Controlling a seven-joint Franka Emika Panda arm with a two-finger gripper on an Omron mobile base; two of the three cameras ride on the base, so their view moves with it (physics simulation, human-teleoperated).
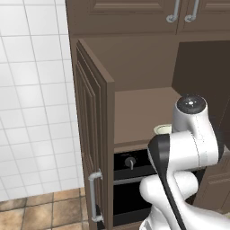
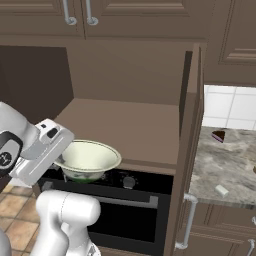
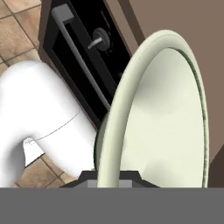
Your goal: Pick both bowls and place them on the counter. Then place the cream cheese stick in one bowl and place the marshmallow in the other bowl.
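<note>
My gripper is shut on the rim of the pale cream bowl, which I see nearly edge-on in the hand view. In the right base view the bowl hangs upright at the front edge of the brown cabinet shelf, above the oven, with the gripper on its left rim. A bit of the bowl also shows behind the arm in the left base view. The marbled counter lies to the right, beyond the open cabinet door. A small whitish marshmallow rests near its front edge. The cream cheese stick is out of view.
Open cabinet doors flank the shelf on both sides. A black oven with a knob and a handle sits below the shelf. A dark cake slice lies at the back of the counter. At the right edge a dark sliver shows.
</note>
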